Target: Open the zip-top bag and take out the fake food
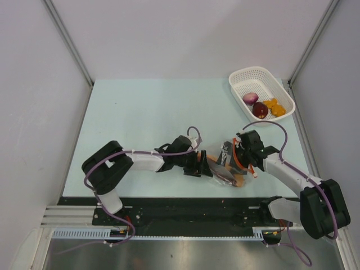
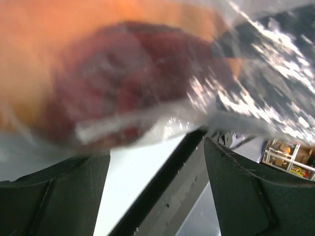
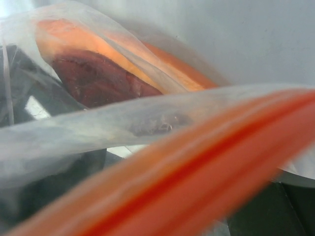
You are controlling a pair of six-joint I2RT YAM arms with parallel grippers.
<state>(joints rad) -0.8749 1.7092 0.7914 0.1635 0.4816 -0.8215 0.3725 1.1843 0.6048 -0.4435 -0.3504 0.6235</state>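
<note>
The bag (image 1: pixel 222 162), slice (image 1: pixel 228 179) inside, sits lower centre between both claws. Left claw (image 1: pixel 206 167) gapes wide, gripping nothing; right claw (image 1: pixel 239 160), smothered by plastic, I cannot tell. Basket (image 1: pixel 257 81) upper right holds toy pieces (image 1: pixel 260 108).

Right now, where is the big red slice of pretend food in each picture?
Top external: the slice sits just below the centre, inside the clear bag.
Left wrist: the slice is a blurry dark red shape filling the upper left, seen through the bag.
Right wrist: the slice is at the upper left, dark red with an orange edge, behind the bag.
Shared landmark: the bag wrapped around it.
</note>
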